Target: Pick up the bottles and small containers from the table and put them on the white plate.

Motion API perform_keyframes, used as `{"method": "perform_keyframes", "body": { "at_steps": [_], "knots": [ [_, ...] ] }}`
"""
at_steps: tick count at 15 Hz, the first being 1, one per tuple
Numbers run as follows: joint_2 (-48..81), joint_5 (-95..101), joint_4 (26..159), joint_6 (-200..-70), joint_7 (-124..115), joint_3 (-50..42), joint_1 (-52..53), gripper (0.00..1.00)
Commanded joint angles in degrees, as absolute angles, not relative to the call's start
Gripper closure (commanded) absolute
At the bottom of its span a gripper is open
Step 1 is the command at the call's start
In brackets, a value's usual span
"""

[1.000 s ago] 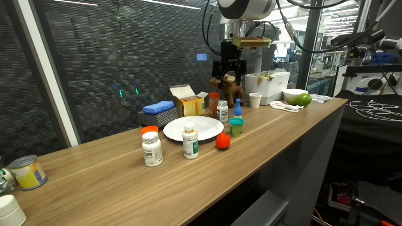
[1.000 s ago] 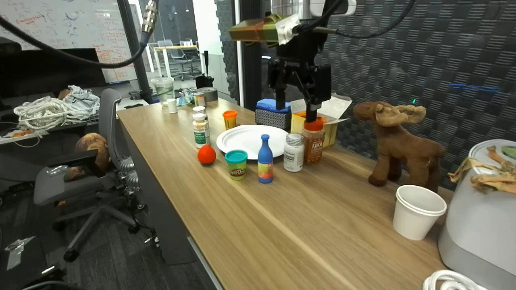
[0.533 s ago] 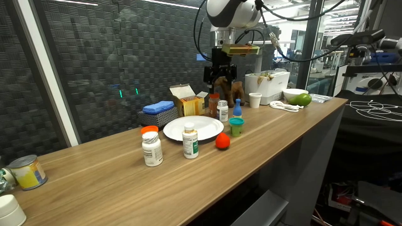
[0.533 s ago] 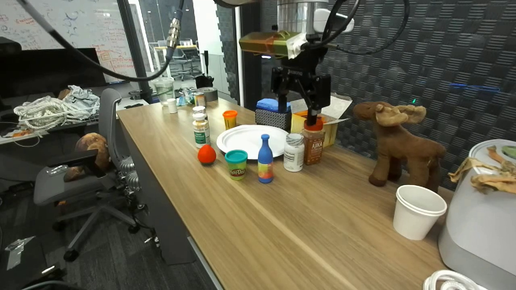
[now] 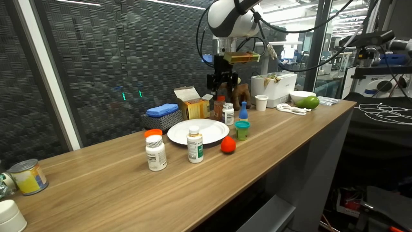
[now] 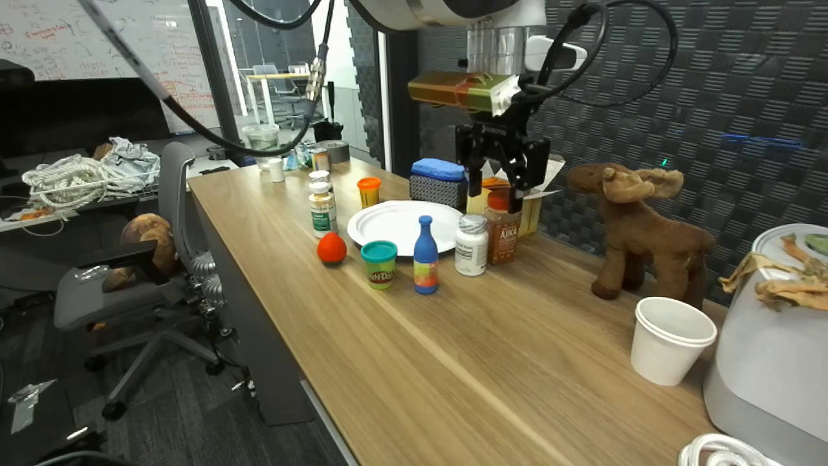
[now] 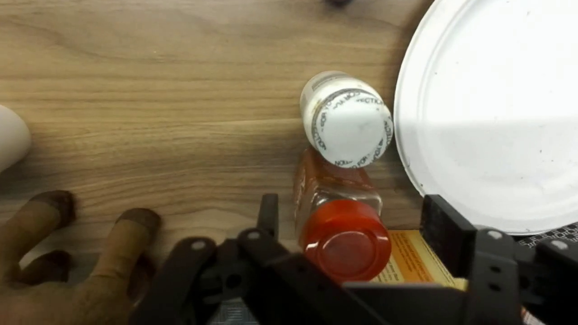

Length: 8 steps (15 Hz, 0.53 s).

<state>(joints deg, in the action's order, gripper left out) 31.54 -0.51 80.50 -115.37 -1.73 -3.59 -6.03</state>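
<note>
Wood-grained tabletop (image 5: 112, 193) carries it all. At two o'clock in the wrist view lies the round white plate (image 7: 496, 90), ridge-rimmed, near enough, I judge, for a short carry. My claw (image 7: 354, 221) holds nothing, jaws spread to nine and three of the angular, red-capped bottle (image 7: 347, 253), presumably to clear the smooth, rounded white bottle (image 7: 352, 128) standing close by at twelve.

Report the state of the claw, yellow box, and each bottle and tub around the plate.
Claw: open
Yellow box: flaps open
Ajika bottle: upright, capped
White bottle beside Ajika: upright, capped
Green-labelled bottle: upright, capped
White bottle near green-labelled one: upright, capped
Teal-lidded tub: upright, shut
Orange-lidded tub: upright, shut
Blue bottle: upright
</note>
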Motion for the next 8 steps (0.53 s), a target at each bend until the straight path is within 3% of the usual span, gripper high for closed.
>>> {"method": "perform_keyframes", "body": {
  "at_steps": [1, 5, 8],
  "knots": [
    [33.7, -0.4, 76.5, -115.5, -1.0, -3.6, -6.1, 0.5],
    [33.7, 0.0, 76.4, -115.2, -1.2, -3.7, -5.8, 0.76],
    [33.0, 1.0, 76.7, -115.4, -1.2, -4.0, -5.5, 0.76]
  ]
}}
